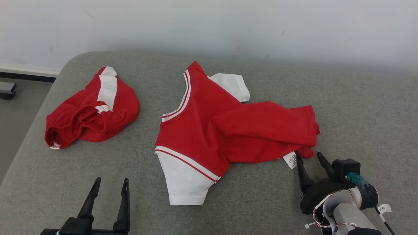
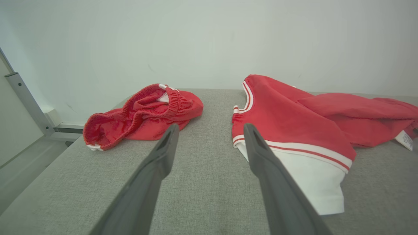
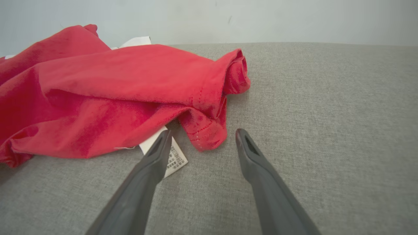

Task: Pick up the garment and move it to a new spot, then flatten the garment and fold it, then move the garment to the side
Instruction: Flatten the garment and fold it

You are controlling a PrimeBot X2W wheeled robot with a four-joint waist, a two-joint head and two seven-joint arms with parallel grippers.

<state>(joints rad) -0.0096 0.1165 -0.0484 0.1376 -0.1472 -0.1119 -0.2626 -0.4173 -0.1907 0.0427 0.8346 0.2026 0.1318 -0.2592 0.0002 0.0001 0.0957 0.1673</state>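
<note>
The red-and-white shirt [image 1: 228,130] lay rumpled in the middle of the grey cushion [image 1: 261,202] — its body flopped over itself. The right gripper [image 1: 309,156] sat spread wide and empty, just beside the hem corner and care label [image 1: 290,160] (couldn't tell if it touched). The left gripper [image 1: 111,179] was spread too, holding nothing, in front of the red shorts [image 1: 91,114].

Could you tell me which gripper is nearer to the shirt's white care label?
Right. The right gripper is just beside the care label; the left gripper sits far across the shirt.
</note>
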